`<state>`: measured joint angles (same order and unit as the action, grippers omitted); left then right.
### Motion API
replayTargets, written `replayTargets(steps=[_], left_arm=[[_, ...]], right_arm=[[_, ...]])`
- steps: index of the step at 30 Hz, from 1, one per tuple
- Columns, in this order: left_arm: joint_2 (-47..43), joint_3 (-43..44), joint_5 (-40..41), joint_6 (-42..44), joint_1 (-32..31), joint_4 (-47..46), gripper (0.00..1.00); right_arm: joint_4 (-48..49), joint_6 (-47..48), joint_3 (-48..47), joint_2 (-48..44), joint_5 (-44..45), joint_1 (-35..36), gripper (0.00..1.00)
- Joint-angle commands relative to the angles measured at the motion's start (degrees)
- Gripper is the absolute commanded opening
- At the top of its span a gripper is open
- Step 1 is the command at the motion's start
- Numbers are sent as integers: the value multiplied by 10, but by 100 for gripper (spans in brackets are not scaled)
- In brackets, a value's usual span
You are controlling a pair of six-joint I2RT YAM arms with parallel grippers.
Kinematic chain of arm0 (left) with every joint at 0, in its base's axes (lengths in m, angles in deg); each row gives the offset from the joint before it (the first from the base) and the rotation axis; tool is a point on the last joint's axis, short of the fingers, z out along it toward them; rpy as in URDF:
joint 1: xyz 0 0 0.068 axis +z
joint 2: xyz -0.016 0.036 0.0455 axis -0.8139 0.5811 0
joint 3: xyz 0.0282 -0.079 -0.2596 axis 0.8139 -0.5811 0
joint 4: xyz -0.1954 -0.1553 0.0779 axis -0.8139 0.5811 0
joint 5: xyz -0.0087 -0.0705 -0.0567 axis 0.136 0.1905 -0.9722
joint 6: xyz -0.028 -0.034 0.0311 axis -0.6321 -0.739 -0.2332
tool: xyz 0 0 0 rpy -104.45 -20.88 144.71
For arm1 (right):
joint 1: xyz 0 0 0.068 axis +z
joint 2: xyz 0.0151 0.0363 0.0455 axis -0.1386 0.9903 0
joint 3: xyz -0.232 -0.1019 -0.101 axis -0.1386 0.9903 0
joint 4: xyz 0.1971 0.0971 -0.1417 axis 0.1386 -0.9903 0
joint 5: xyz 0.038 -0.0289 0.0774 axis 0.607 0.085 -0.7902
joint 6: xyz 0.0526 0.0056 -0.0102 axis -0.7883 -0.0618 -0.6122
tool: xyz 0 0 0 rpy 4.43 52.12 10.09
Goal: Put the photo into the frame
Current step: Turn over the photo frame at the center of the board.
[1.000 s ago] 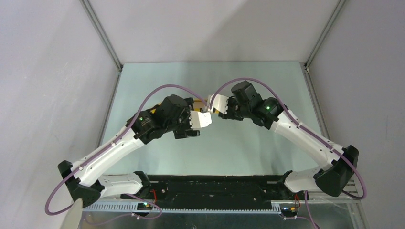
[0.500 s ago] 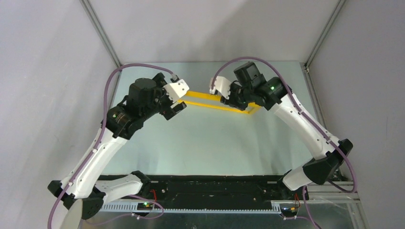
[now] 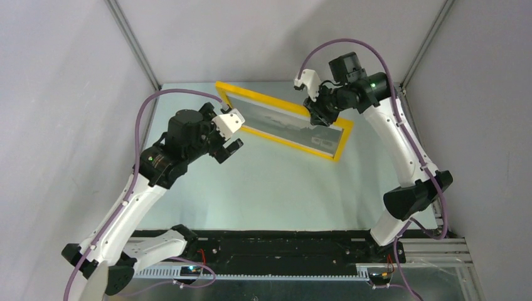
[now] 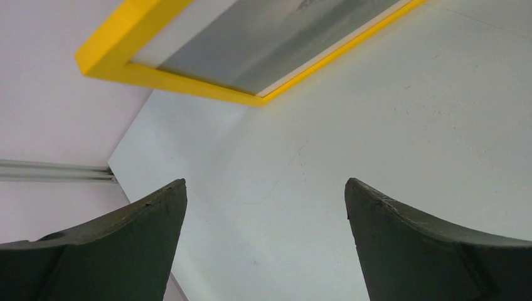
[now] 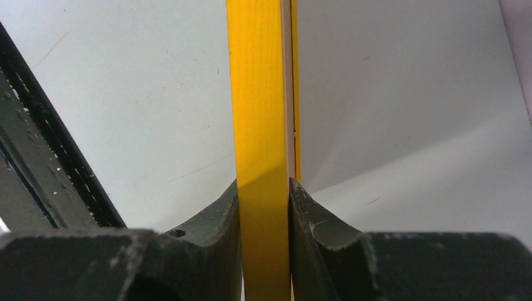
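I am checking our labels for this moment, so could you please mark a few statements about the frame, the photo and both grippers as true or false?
1. The right gripper is shut on the yellow edge of the frame. True.
2. The left gripper grips the frame too. False: it is open and apart from the frame.
3. The frame lies flat on the table. False: it is held tilted, its far edge raised.
4. The photo shows inside the frame. True.

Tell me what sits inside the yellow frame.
The photo, a grey misty landscape, fills the frame. Anything behind the photo is hidden, and the right gripper covers part of the top edge.
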<state>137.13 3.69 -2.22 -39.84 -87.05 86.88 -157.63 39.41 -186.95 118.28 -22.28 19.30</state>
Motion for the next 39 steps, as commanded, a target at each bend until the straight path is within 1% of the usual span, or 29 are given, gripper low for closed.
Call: replayTargets(steps=[1,5,12,14,19,25,32,35,39], left_arm=[[-14,-8,-12,-15,6,-25,100],[-10,-14,-16,-16,8,-27,100],[3,-19,-22,-24,8,-32,100],[13,-19,-22,-29,9,-35,100],[36,-16,-53,-43,9,-42,100],[61,-16,-55,-43,9,-46,100],[73,-16,-62,-47,9,-45,100],[78,-17,-63,-47,8,-46,100],[85,-17,-64,-46,8,-45,100]], right_arm=[[-35,-39,-36,3,-83,-28,0],[-48,-40,-41,13,-113,-60,0],[-77,-49,-60,50,-175,-138,0],[-81,-57,-64,59,-195,-162,0],[-101,-73,-82,93,-228,-227,0],[-127,-76,-110,137,-270,-306,0],[-144,-34,-115,197,-287,-364,0],[-146,-11,-100,219,-302,-382,0],[-146,40,-71,245,-325,-388,0]])
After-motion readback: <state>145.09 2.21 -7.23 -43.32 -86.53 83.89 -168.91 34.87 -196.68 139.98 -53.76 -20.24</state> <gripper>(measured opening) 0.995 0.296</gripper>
